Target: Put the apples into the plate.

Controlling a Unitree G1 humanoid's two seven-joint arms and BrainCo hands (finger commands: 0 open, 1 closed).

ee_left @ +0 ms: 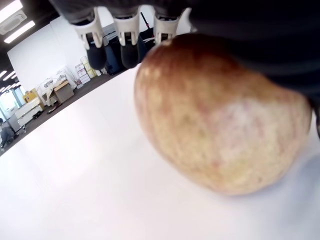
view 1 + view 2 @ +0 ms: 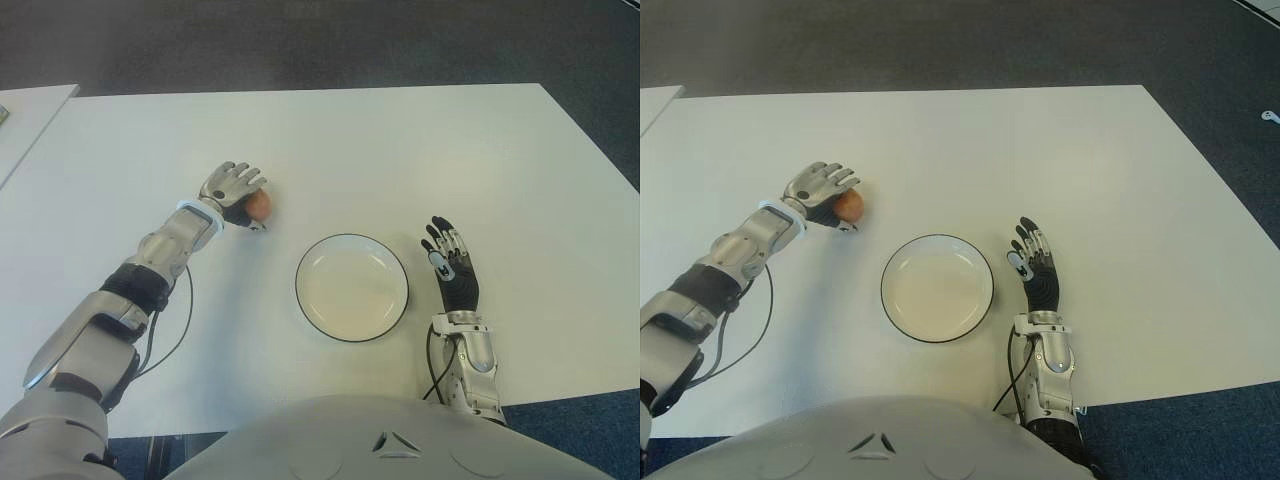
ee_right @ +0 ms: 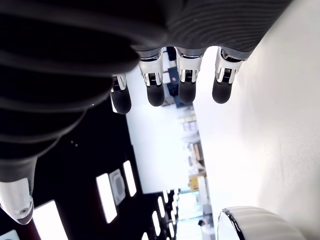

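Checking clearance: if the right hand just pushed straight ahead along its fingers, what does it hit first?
Nothing, as far as the eye views show. The right hand, fingers open, points away from the robot across bare table. The plate sits to its left, off that line.

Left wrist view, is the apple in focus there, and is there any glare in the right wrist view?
Left wrist view: the apple fills the picture, soft-edged, the room behind blurred. Right wrist view: bright ceiling lights past the right hand's fingers, with the table washed out white.
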